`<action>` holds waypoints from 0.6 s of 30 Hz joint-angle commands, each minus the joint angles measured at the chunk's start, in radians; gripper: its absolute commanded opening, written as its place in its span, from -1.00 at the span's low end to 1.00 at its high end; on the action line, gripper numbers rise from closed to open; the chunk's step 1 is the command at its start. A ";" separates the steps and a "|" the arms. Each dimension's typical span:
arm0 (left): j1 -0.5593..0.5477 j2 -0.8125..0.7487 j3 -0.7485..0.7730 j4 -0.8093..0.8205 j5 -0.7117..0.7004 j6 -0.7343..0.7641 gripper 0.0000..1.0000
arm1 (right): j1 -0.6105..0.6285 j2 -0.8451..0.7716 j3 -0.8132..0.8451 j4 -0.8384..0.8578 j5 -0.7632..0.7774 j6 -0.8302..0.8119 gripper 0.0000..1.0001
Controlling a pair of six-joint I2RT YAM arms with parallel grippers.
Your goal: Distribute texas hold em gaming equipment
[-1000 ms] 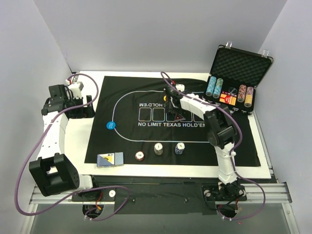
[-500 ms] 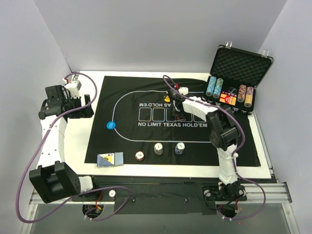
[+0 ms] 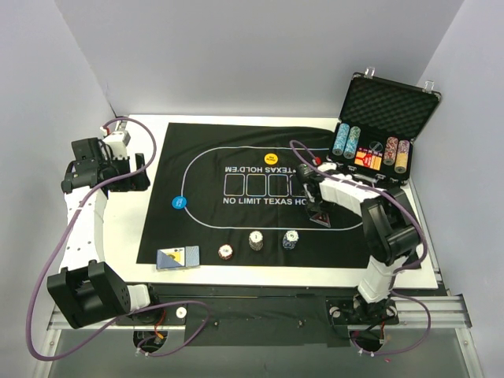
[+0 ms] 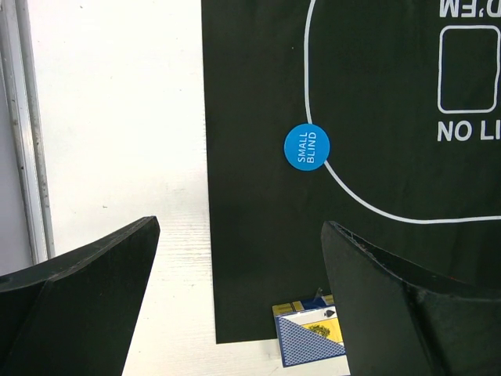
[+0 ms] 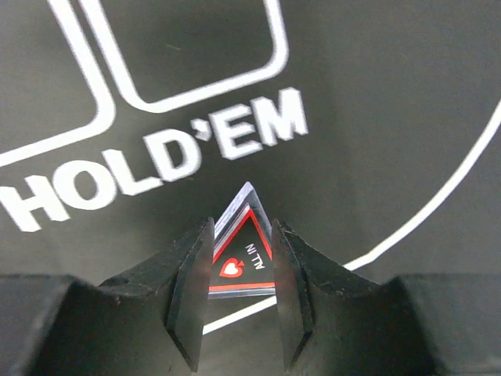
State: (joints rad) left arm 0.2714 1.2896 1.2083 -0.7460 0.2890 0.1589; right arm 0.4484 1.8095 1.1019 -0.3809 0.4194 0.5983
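The right gripper (image 5: 241,227) is gripping the red triangle marker (image 5: 241,262) printed "ALL IN", its two dark fingers (image 5: 188,290) pressing against the marker's left and right sides with only that narrow gap between them. The marker's tip is pointing away from the wrist, and whether its underside is touching the cloth cannot be told. From above, the right gripper (image 3: 318,213) is sitting over the right part of the black mat (image 3: 205,228), near the end of the printed words and close to the white oval line. Further out, three stacks of poker chips (image 3: 255,239) are standing in a row along the near side of the mat. A short stack of blue-backed playing cards (image 3: 176,257) is resting at the mat's near left corner, partly on the white table (image 3: 157,130). A blue disc (image 3: 179,202) reading "SMALL BLIND" is lying on the oval line at the left, and a yellow disc (image 3: 272,160) is lying at the far side of the oval. An open case (image 3: 390,106) with tall chip columns (image 3: 346,140) is standing at the far right. The left gripper (image 4: 240,227) is hanging wide open and empty above the left table edge, looking down on the blue disc (image 4: 307,147) and the cards (image 4: 311,338).
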 commanded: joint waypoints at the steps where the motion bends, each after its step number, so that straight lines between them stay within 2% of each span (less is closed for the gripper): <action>1: 0.009 -0.018 0.019 -0.004 0.018 0.024 0.93 | -0.056 -0.113 -0.089 -0.093 0.098 0.057 -0.39; 4: 0.011 -0.018 0.020 -0.007 0.022 0.028 0.93 | -0.096 -0.189 -0.148 -0.084 0.101 0.058 -0.39; 7: 0.009 -0.015 0.026 -0.009 0.025 0.027 0.93 | -0.073 -0.231 -0.143 -0.070 0.099 0.038 -0.28; 14: 0.012 -0.007 0.031 -0.015 0.032 0.024 0.93 | 0.150 -0.234 0.030 -0.090 0.107 -0.009 0.11; 18: 0.014 -0.007 0.017 -0.018 0.035 0.027 0.93 | 0.234 -0.280 0.096 -0.067 -0.022 -0.075 0.25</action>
State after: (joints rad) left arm 0.2756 1.2900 1.2083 -0.7605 0.2989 0.1699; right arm 0.6212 1.6001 1.1244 -0.4316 0.4744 0.5938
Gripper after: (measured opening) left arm 0.964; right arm 0.599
